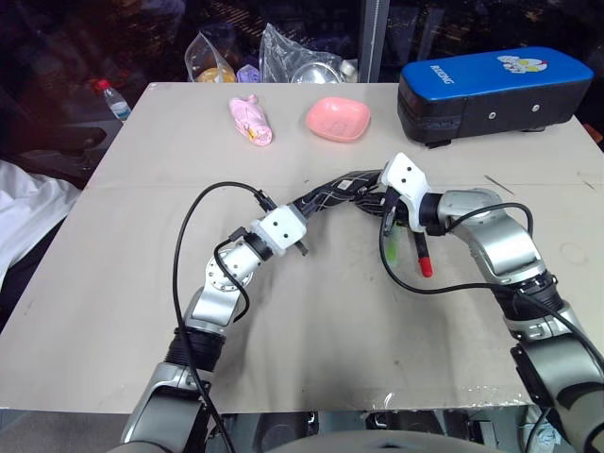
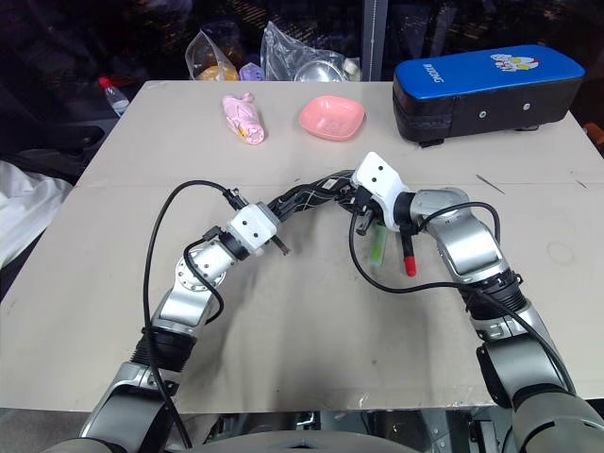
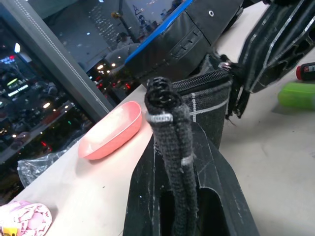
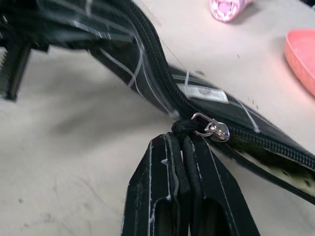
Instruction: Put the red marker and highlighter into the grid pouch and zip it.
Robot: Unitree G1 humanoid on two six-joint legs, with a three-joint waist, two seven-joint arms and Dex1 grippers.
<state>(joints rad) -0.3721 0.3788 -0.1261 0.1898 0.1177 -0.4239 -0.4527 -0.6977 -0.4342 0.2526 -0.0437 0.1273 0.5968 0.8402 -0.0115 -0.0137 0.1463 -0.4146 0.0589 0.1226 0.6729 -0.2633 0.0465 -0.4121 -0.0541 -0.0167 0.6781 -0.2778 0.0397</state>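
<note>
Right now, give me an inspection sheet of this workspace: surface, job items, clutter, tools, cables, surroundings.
Surface: beige table, bare in front.
Job items: grid pouch held up between both tools; red marker and highlighter lying on the table, outside the pouch.
Clutter: pink bowl, pink wrapped item, blue-topped case.
Tools: left tool shut on pouch end; right tool shut on zipper pull.
Cables: black cables looping over both arms.
Surroundings: plastic bags, bottle beyond the table.

black pouch (image 4: 147,59) (white grid lines)
</note>
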